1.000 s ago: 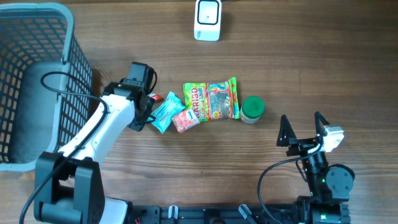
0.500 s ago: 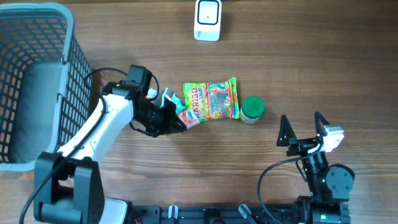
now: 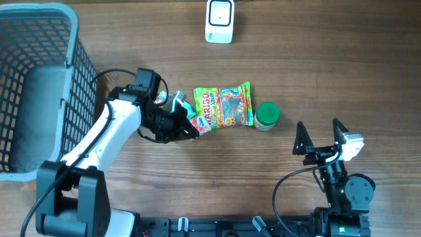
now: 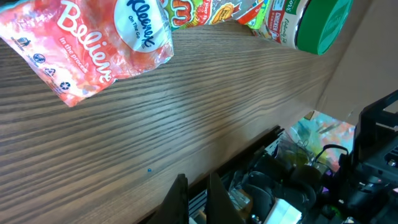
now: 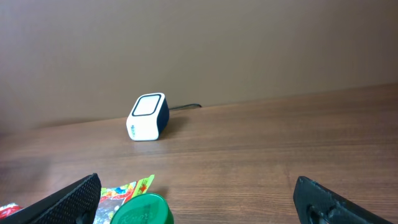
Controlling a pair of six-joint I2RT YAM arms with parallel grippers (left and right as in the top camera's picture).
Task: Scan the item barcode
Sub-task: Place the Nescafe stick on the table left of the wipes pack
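The Kleenex pack (image 4: 142, 28) lies on the wooden table (image 3: 329, 59), beside a teal packet. Both sit just left of the Haribo bag (image 3: 223, 105). At the bag's other end stands a green-lidded jar (image 3: 267, 115), touching it or nearly so.

My left gripper (image 4: 196, 186) is closed, fingers pressed together. My wrist camera shows only bare wood past their tips, with the two packets a little way beyond. From above, the gripper's dark body covers part of those packets, and I cannot tell whether it touches either.

The white scanner (image 3: 219, 20) sits at the far edge of the table, well apart from the packets.

My right gripper (image 3: 318, 125) stands wide open and empty at the near right, facing the scanner.

A grey mesh basket (image 3: 39, 66) fills the far left corner
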